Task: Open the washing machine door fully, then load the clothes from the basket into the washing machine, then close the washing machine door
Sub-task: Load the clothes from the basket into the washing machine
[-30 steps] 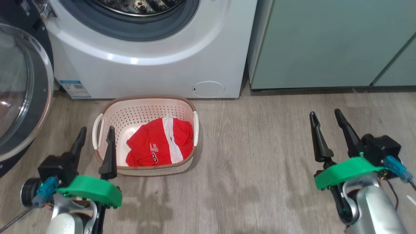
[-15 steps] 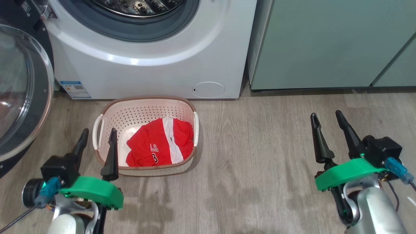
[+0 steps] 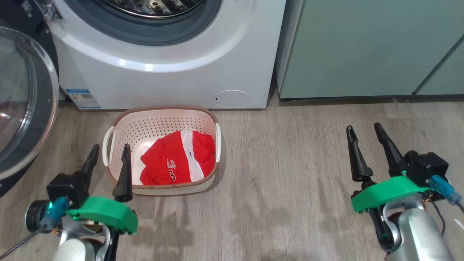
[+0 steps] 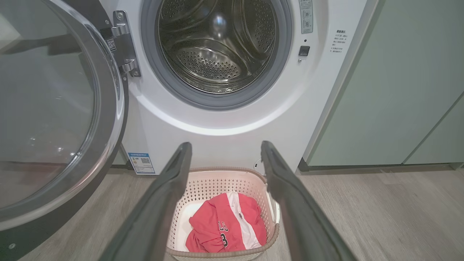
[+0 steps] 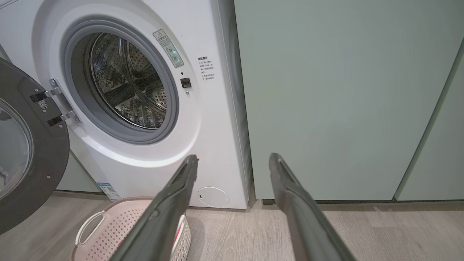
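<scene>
One small basket [image 3: 159,125] sits on the wood floor [image 3: 282,174], just in front of the washing machine [image 3: 163,83]. Inside it lie the clothes [image 3: 177,157], a red top with a white stripe, bunched up toward the right side. The washing machine door [image 3: 21,101] hangs wide open on the left, and the shiny steel drum [image 4: 217,47] with its little holes can be seen. The left gripper [image 3: 111,146] is by the basket's left handle, fingers spread wide, holding nothing. The right gripper [image 3: 363,126] is far off to the right over the floor, near the green cabinets [image 3: 362,47]; it is spread wide too and holds nothing.
</scene>
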Available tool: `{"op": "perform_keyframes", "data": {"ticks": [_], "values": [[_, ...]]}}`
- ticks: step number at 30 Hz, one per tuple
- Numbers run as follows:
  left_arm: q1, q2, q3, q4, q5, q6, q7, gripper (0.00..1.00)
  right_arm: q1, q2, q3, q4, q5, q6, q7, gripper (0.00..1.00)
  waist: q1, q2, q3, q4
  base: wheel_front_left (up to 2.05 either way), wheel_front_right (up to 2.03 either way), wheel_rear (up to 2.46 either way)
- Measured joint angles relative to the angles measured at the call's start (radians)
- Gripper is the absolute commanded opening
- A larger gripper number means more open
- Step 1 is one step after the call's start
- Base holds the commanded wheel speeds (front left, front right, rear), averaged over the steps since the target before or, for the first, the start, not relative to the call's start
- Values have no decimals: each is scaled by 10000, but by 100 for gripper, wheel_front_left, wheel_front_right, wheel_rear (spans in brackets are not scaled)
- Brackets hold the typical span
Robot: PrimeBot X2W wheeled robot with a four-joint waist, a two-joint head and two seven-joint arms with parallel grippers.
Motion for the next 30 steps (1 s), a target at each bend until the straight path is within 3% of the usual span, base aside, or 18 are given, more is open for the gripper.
{"op": "perform_keyframes", "data": {"ticks": [19, 30], "values": [[-48, 111, -224, -31, -59, 84, -13, 100, -34, 8, 27, 15, 44, 0, 0, 100, 1, 0, 92, -26, 166, -166, 0], [-48, 182, -309, -40, -59, 138, -102, 100, -49, 13, 63, 40, 44, 0, 0, 100, 0, 0, 21, -6, 48, -48, 0]]}}
